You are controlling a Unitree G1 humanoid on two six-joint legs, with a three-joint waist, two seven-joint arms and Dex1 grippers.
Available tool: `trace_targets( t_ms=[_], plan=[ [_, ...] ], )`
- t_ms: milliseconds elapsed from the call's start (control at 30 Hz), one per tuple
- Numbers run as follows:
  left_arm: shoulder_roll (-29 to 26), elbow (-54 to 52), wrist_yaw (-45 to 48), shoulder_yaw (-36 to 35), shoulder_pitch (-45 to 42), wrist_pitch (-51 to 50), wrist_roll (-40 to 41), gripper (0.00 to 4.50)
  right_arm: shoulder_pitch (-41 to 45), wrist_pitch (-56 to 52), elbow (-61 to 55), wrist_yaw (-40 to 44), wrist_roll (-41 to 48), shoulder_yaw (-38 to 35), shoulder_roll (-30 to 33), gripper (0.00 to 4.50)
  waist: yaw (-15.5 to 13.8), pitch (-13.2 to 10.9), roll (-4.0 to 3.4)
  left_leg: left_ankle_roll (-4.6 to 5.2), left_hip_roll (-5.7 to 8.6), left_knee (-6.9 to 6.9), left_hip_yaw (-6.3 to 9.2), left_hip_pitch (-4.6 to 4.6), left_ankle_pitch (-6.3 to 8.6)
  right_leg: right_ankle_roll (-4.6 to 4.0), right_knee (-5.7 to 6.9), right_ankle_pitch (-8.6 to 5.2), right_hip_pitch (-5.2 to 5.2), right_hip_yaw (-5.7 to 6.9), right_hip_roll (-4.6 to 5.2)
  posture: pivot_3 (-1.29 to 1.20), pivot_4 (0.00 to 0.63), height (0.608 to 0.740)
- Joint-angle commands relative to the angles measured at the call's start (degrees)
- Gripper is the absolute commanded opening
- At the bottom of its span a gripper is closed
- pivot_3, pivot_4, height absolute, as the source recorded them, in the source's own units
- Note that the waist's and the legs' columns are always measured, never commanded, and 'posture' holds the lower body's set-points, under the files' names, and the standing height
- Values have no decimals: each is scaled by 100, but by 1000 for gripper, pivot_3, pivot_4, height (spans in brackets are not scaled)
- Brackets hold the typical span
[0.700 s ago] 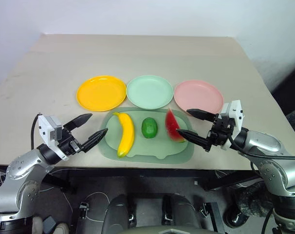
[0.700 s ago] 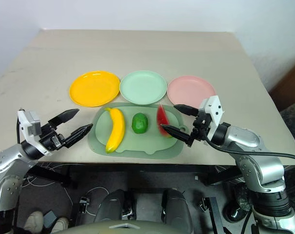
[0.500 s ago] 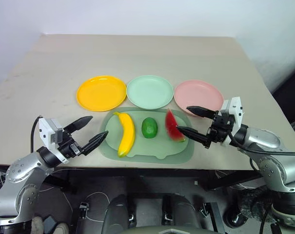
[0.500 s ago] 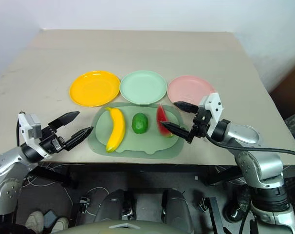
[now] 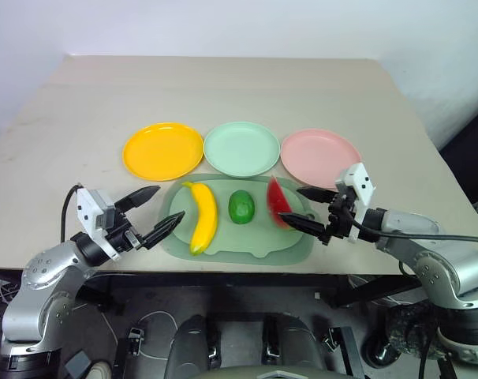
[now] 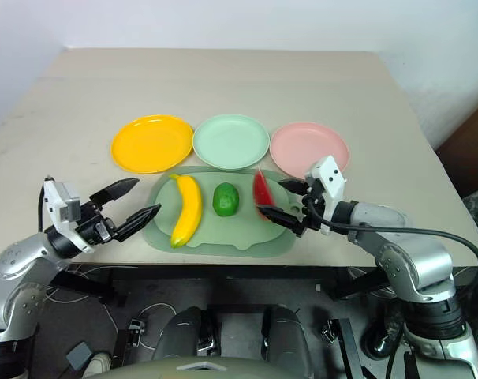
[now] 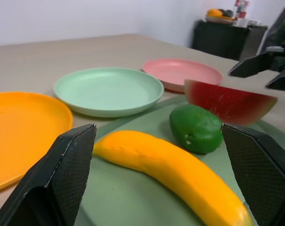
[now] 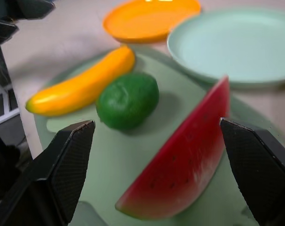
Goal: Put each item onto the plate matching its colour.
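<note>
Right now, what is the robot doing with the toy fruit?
It is sorting fruit by colour, but nothing has moved yet. The banana, lime and watermelon all lie on the green mat. The right gripper is open beside the watermelon, the left gripper open near the banana.

Beige table (image 5: 223, 87); translucent green mat (image 5: 247, 243) near front edge; white wall behind.

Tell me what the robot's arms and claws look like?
Both arms are shiny silver metal with black joints and thin black cables. Each ends in a white box and a gripper, left and right, with two pointed black jaws, textured like mesh inside.
</note>
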State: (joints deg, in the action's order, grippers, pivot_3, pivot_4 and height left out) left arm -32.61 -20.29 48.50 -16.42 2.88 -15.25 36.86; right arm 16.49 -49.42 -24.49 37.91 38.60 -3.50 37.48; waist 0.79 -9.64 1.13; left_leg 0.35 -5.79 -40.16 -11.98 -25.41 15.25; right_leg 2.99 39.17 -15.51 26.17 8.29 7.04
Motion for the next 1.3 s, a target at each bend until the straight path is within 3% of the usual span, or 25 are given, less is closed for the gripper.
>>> trace_targets(
  t_ms=[33, 433, 533, 1067, 1167, 1300],
  plan=[
    [-72, 31, 145, -35, -138, 80, 61, 4458, 769, -1147, -104, -824, 127, 74, -163, 4500, 16, 0, -1, 0, 0, 0, -1, 0, 0, 0, 1, 0, 2, -1, 0, 0, 150, 695],
    [113, 419, 199, 131, -380, 359, -186, 4458, 2066, -3133, 494, -2104, 13, 78, -1189, 4500, 2, 2, -3, 0, 2, 2, -8, -7, 0, 0, 1, 1, 8, -1, 0, 0, 150, 695],
    [147, 477, 230, 172, -374, 435, -220, 4458, 2181, -3439, 475, -2166, -184, 565, -1059, 4500, 22, 2, -3, 0, 1, 3, -10, -9, 0, 0, 2, 1, 13, -2, 0, 0, 150, 695],
    [81, 519, 285, 164, -464, 396, -240, 4458, 2817, -4152, 1114, -2139, -744, 1330, -1127, 4500, 37, 2, -3, -1, -1, 6, -13, -9, -1, 1, 2, 1, 17, -3, -1, 0, 150, 695],
    [48, 517, 293, 144, -473, 388, -236, 4500, 2865, -4177, 1279, -2065, -827, 1538, -1029, 3872, 31, 2, -3, -1, -1, 6, -13, -10, -1, 0, 2, 1, 17, -3, -1, 0, 150, 695],
    [14, 529, 292, 110, -469, 393, -231, 4500, 2905, -4170, 1346, -1885, -871, 1768, -897, 2592, 32, 3, -3, -1, -1, 6, -13, -9, 0, 0, 1, 1, 16, -3, 0, 0, 150, 695]
  ],
)
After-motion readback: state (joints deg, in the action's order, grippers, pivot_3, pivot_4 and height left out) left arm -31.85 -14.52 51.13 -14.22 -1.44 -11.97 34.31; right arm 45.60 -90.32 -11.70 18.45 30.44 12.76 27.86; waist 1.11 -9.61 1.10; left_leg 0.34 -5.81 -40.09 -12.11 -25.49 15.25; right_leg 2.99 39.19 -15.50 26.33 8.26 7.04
